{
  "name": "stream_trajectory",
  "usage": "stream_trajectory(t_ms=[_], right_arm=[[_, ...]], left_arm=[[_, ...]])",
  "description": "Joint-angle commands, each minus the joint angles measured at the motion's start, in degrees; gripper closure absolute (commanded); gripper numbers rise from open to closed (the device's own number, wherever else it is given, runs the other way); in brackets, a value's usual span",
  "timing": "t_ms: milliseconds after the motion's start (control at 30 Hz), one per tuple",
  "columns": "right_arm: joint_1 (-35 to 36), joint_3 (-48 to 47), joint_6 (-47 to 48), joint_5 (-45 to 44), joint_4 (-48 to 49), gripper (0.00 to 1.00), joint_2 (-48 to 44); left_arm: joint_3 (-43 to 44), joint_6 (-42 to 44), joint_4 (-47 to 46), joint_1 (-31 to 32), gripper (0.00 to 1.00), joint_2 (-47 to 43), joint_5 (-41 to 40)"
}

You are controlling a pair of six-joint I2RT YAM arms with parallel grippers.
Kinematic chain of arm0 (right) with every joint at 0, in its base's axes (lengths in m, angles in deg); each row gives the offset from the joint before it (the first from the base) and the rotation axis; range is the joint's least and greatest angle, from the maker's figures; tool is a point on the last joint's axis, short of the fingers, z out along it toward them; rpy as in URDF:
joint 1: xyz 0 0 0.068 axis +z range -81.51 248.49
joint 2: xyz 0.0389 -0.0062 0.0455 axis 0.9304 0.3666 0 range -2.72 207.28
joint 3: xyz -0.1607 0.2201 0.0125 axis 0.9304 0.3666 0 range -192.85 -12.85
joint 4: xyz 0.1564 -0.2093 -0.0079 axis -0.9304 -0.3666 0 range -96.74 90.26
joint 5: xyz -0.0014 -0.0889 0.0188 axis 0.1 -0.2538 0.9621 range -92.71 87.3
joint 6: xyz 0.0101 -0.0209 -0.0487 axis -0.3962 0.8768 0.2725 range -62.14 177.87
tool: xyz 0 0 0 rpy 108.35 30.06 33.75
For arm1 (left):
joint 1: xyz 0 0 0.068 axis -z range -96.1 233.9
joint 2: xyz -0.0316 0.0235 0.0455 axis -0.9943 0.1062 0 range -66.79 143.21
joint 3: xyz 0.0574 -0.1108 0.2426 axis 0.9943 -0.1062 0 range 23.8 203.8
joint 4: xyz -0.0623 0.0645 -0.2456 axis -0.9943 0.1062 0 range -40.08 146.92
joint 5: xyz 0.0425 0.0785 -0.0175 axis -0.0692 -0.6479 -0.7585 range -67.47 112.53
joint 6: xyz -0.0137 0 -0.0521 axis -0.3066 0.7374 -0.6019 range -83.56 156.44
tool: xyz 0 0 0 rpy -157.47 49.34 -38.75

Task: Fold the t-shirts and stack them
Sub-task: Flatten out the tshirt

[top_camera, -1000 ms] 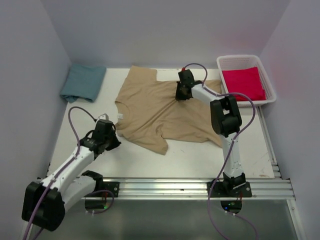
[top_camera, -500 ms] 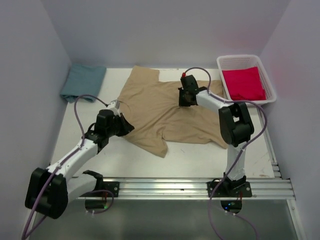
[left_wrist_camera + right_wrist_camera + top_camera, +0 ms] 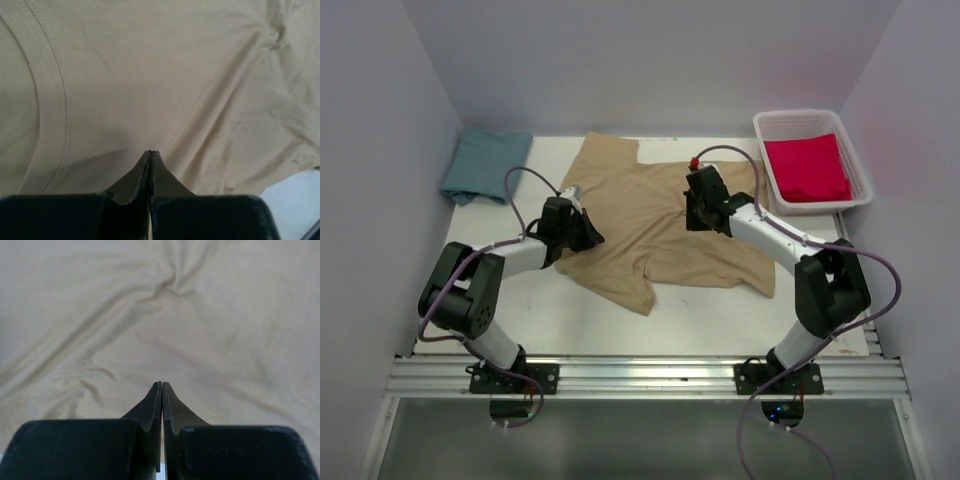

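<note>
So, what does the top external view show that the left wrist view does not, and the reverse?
Only top external: the folded teal t-shirt far left, the red-pink t-shirt in the white basket, and the right end effector over the tan t-shirt. Only left wrist: the cloth's double stitching, and that the left end effector is shut. Both: the tan t-shirt with the left end effector over it.

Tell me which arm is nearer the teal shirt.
Left. The left arm reaches the tan shirt's left edge, below-right of the teal shirt; the right arm is over the tan shirt's middle, farther right.
</note>
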State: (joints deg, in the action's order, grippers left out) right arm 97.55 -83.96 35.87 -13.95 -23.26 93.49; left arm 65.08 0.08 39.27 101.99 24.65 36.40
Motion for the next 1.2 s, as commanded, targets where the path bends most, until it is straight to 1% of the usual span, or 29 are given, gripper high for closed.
stream_trajectory(t_ms=[0, 167, 300, 400, 467, 500, 700, 800, 833, 933, 1000, 1167], right_arm=[[0.12, 3.60, -1.82, -2.81, -2.04, 1.00, -5.84], [0.30, 7.56, -1.91, -4.66, -3.54, 1.00, -11.47], [0.38, 9.85, -2.08, -6.51, -5.03, 1.00, -15.08], [0.38, 11.25, -2.43, -7.91, -6.44, 1.00, -15.61], [0.38, 12.83, -3.22, -8.44, -7.32, 1.00, -15.43], [0.38, 13.54, -3.66, -9.05, -7.32, 1.00, -15.52], [0.30, 17.14, -6.74, -10.55, -6.71, 1.00, -14.38], [0.30, 17.23, -7.18, -11.25, -7.06, 1.00, -13.32], [0.30, 17.50, -7.27, -11.78, -6.97, 1.00, -13.24], [0.30, 17.76, -6.92, -12.92, -5.57, 1.00, -12.62], [-0.05, 17.33, -6.74, -12.84, -4.86, 1.00, -10.88], [-1.10, 14.78, -6.74, -11.17, -1.97, 1.00, -4.81]], left_arm=[[4.06, 0.94, -3.94, -0.16, 1.00, 6.45, -3.41], [10.48, -1.51, -3.32, -1.21, 1.00, 15.33, -4.11], [15.31, -2.31, -3.23, -1.47, 1.00, 20.26, -4.02], [22.15, -2.40, -1.75, -2.26, 1.00, 24.30, -4.29], [25.15, -2.75, -0.08, -4.01, 1.00, 27.37, -3.85], [28.04, -2.84, 0.54, -4.81, 1.00, 28.43, -3.50], [35.79, -2.31, 2.04, -10.96, 1.00, 34.50, -1.30], [37.21, -2.66, -0.06, -13.16, 1.00, 37.14, 1.33], [37.30, -3.19, -2.24, -14.03, 1.00, 37.75, 4.38], [37.83, -3.63, -1.92, -14.66, 1.00, 38.99, 8.09], [36.17, -3.46, -2.18, -14.57, 1.00, 38.03, 9.15], [29.75, -2.93, -2.09, -14.57, 1.00, 31.02, 9.51]])
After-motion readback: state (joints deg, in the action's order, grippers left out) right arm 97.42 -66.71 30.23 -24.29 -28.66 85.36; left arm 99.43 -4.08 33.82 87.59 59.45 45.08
